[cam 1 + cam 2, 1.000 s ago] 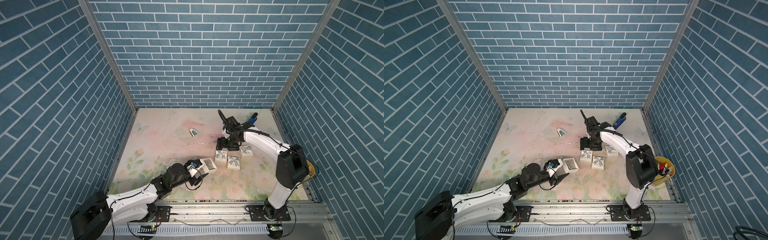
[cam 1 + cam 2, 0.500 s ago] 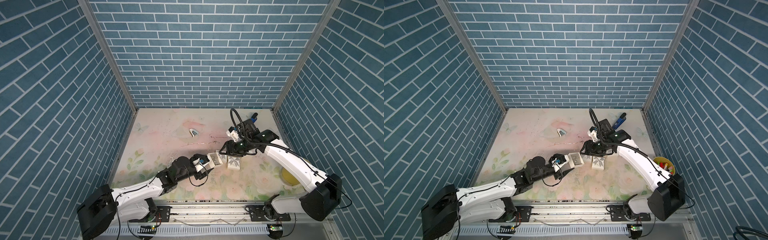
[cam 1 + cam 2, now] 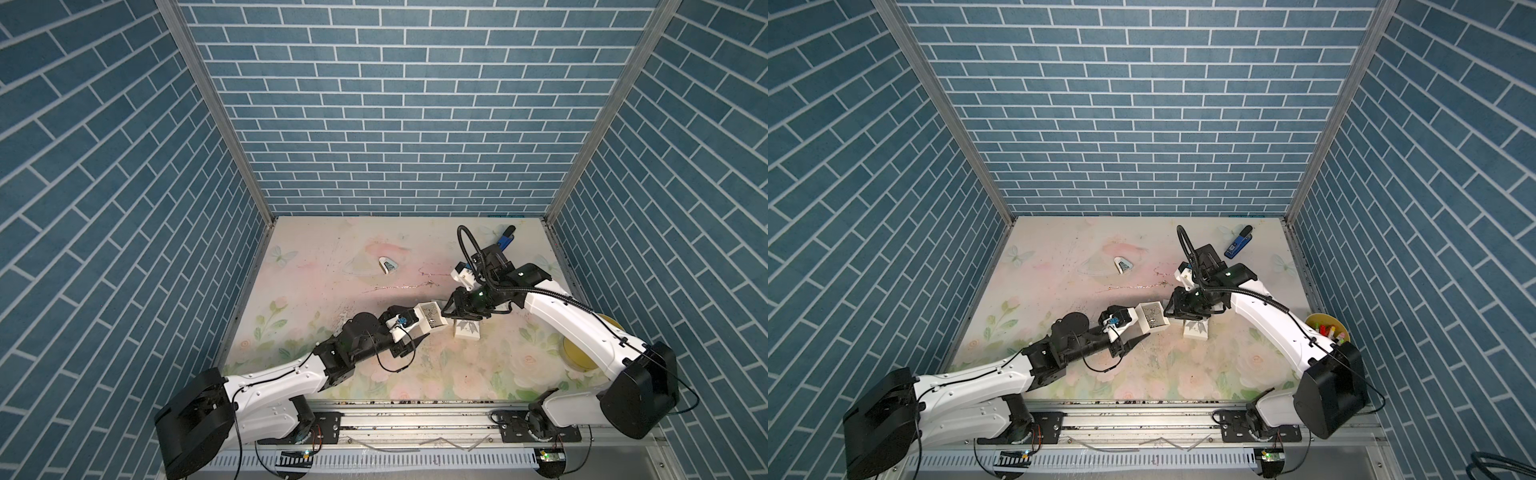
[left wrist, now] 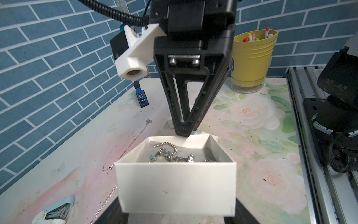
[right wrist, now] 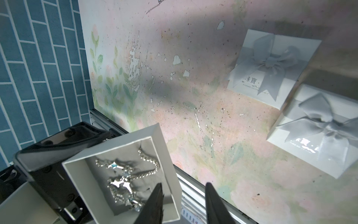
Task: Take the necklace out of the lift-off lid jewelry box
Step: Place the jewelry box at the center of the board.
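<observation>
- My left pincer (image 3: 417,332) is clamped on the open white box (image 4: 174,186), which sits a bit tilted in both top views.
- The necklace (image 5: 124,182) is in the box, a silvery heap on the bottom.
- My right pincer (image 5: 184,186) hangs at the box's rim with its jaws apart, gripping nothing. One finger is over the inside, one outside.
- Two closed boxes with bows (image 5: 271,64) sit on the table (image 3: 332,266) nearby.
</observation>
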`<state>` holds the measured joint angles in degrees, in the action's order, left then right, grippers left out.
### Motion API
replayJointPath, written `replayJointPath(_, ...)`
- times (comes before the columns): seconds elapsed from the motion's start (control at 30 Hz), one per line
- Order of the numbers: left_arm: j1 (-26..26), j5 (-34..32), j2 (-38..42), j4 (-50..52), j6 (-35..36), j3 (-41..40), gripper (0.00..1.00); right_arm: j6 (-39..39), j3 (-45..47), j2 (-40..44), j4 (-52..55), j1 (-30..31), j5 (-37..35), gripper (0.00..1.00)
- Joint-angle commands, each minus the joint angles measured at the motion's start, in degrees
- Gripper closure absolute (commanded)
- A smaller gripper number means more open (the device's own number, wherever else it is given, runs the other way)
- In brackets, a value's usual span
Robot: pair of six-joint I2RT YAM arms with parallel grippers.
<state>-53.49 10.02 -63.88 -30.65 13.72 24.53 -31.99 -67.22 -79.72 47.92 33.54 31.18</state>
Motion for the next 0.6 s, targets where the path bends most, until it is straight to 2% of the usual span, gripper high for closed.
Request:
replayJointPath(0.0,0.2,-0.3,-0.6,-2.5,-0.5,-0.2,0.56,-0.6,0.4,-1.9,-1.1,0.2,1.6,0.67)
replayJointPath(0.1,0.2,-0.2,-1.2,-3.4,-0.6,-0.3,0.55,-0.5,0.2,-3.0,-1.4,0.3,1.7,0.7)
replayJointPath(0.23,0.2,-0.4,-1.9,-3.7,-0.6,-0.2,0.55,-0.3,-0.3,-4.2,-1.5,0.3,1.7,0.85)
replayJointPath(0.4,0.2,-1.0,-2.5,-4.7,-0.5,-1.0,0.55,-0.5,-0.5,-4.6,-2.2,0.5,2.1,0.97)
replayJointPath(0.47,0.3,-1.1,-2.9,-5.3,-0.6,-1.4,0.53,-0.4,-0.6,-4.8,-2.1,0.5,2.1,1.0)
replayJointPath(0.57,0.2,-1.4,-3.4,-5.4,-0.7,-1.7,0.5,-0.9,-0.6,-5.0,-2.3,0.5,1.4,1.0)
